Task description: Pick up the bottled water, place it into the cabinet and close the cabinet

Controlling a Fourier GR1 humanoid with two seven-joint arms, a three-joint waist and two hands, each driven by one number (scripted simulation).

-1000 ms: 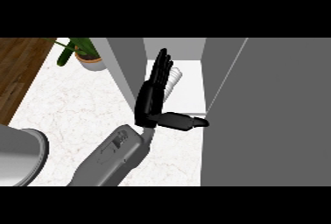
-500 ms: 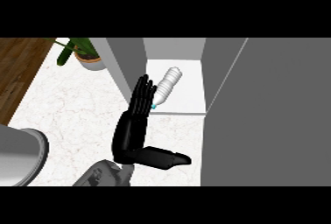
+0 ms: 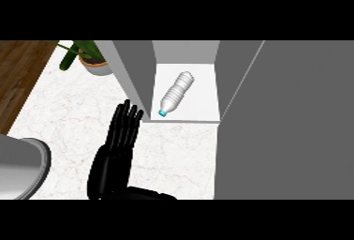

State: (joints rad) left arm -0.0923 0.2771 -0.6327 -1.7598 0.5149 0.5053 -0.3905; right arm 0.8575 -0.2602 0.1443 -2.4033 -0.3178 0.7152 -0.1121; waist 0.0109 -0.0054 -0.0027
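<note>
The bottled water lies on its side inside the open cabinet, blue cap toward 7 o'clock, while one hand, fingers straight and holding nothing, is cut off at 6 o'clock over the counter.

Potted plant top left; grey round object left edge.

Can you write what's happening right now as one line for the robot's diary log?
bottled water: lying inside cabinet | robot hand: open, outside the cabinet, holding nothing | cabinet: open | left to do: close it
</note>
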